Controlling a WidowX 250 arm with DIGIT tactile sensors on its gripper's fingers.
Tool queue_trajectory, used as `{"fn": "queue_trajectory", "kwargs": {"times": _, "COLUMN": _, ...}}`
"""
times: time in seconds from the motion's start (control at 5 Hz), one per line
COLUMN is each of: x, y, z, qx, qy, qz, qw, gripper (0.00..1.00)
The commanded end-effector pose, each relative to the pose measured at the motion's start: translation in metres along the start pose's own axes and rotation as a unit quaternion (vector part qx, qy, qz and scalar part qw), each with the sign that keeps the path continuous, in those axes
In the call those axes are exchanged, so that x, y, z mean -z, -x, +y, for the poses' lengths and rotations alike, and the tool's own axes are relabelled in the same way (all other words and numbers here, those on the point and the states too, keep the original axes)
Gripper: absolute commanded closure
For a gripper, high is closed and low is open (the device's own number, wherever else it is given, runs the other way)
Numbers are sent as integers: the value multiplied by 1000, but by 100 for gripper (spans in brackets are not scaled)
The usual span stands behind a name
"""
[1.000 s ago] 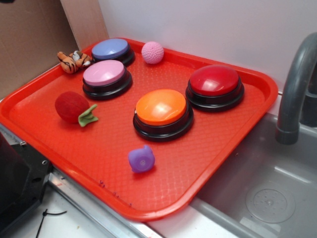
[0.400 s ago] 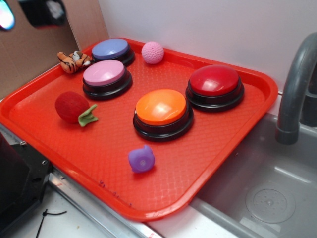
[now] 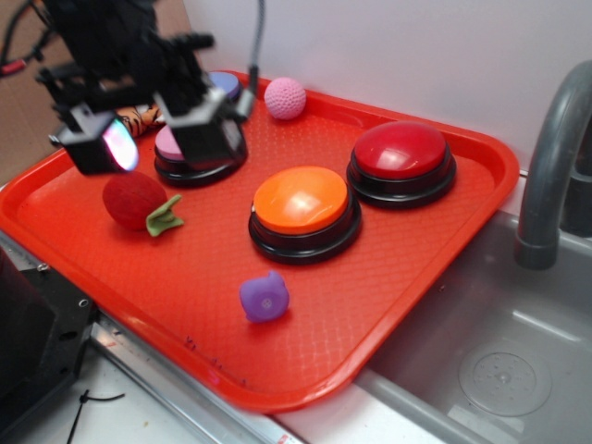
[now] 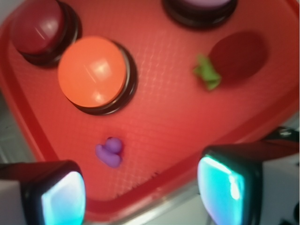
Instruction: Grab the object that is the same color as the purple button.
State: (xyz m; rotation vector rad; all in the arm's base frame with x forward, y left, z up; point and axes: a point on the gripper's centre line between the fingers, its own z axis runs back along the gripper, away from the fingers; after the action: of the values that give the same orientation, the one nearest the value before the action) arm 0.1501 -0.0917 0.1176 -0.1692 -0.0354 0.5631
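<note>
Right now your tool hangs in the air over the left part of the red tray, its two glowing fingers spread wide with nothing between them; you see the same in the wrist view, where the tool shows one pad at each lower corner and a broad gap across the middle. You will find the small purple toy lying alone on the tray's near side, in front of the orange button and well apart from the tool; in the wrist view the purple toy sits just below the orange button and above the gap between the pads. Your arm covers most of the purple button at the tray's far left corner, so only a sliver of its dome shows, and it also hides much of the pink button in front of it. You can see the red button to the right, the pink knitted ball near the far rim, and the red plush fruit with its green leaf under the tool's left side. A grey faucet stands over the sink at the right.
</note>
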Motion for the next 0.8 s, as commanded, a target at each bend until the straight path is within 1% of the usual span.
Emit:
{"fn": "queue_trajectory", "kwargs": {"times": 0.0, "x": 63, "y": 1, "z": -35, "qx": -16, "qy": 36, "qz": -15, "qw": 999, "gripper": 0}}
{"fn": "queue_trajectory", "kwargs": {"times": 0.2, "x": 83, "y": 3, "z": -39, "qx": -7, "qy": 22, "qz": -9, "qw": 1000, "gripper": 0}}
{"fn": "queue_trajectory", "kwargs": {"times": 0.4, "x": 97, "y": 7, "z": -42, "qx": 6, "qy": 18, "qz": 1, "qw": 1000, "gripper": 0}}
{"fn": "queue_trajectory", "kwargs": {"times": 0.6, "x": 105, "y": 8, "z": -41, "qx": 2, "qy": 6, "qz": -3, "qw": 1000, "gripper": 26}}
